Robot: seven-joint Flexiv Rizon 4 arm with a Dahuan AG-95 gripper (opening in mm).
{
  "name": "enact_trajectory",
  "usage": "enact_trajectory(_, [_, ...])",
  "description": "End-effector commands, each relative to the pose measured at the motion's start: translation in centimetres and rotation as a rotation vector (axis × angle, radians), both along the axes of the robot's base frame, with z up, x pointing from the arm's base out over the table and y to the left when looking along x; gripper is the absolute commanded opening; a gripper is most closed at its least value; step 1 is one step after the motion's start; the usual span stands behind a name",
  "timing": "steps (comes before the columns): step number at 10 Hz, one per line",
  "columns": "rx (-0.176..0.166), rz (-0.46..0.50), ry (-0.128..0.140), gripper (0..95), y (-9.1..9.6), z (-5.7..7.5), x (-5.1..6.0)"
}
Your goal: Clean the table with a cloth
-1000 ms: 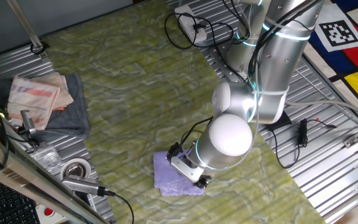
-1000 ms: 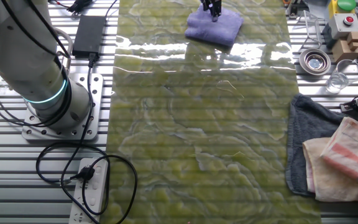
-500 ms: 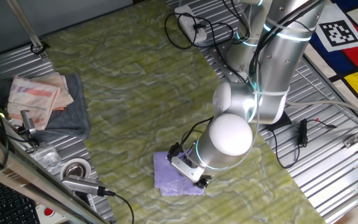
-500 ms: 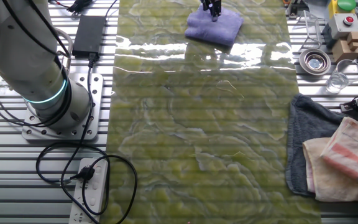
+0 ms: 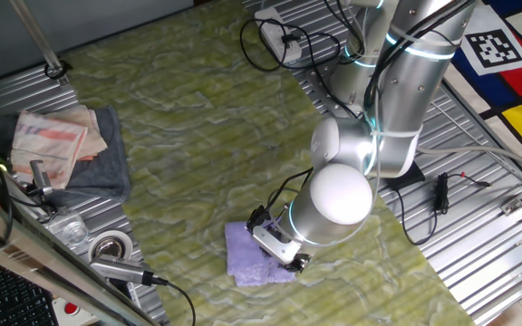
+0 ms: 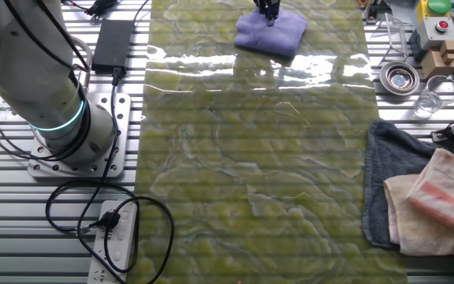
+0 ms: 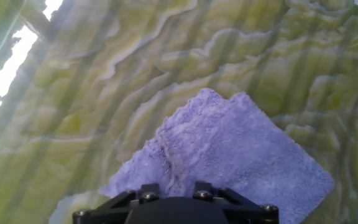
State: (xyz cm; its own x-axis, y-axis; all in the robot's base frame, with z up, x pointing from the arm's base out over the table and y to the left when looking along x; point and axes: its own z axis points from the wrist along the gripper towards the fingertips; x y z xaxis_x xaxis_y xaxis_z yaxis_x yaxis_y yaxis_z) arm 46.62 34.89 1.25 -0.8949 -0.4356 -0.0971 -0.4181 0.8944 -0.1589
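A purple cloth [image 5: 246, 260] [image 6: 270, 33] lies on the yellow-green marbled table [image 5: 179, 136] [image 6: 251, 173] near one end. My gripper [image 5: 288, 260] [image 6: 268, 9] points down onto the cloth's edge and looks shut on a pinched ridge of it. In the hand view the cloth [image 7: 229, 149] fills the lower middle and puckers up toward the gripper [image 7: 176, 188]. Only the finger bases show there, with the marbled table [image 7: 104, 81] around the cloth. The fingertips are hidden in the fabric.
A grey towel with folded cloths on it [image 5: 62, 145] [image 6: 424, 189] lies at the table's side. Nearby are a metal bowl [image 5: 110, 244] [image 6: 401, 76] and a glass [image 6: 429, 102]. A power strip [image 5: 275, 27] [image 6: 113, 237], cables and the arm's base [image 6: 61, 134] stand on the ribbed metal.
The arm and gripper have hardly moved, and the purple cloth lies in about the same place.
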Motion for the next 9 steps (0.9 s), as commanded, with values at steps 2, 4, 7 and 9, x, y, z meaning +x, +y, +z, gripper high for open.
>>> enact_trajectory(2, [0.000,-0.008,-0.004,0.0,0.0,0.0,0.0])
enact_trajectory(4, [0.000,0.016,0.005,0.0,-0.4,0.1,0.1])
enact_trajectory(7, [0.014,0.070,0.017,0.0,-1.9,0.3,-0.1])
enact_trajectory(9, [0.014,0.096,0.021,0.0,-2.9,0.3,-0.6])
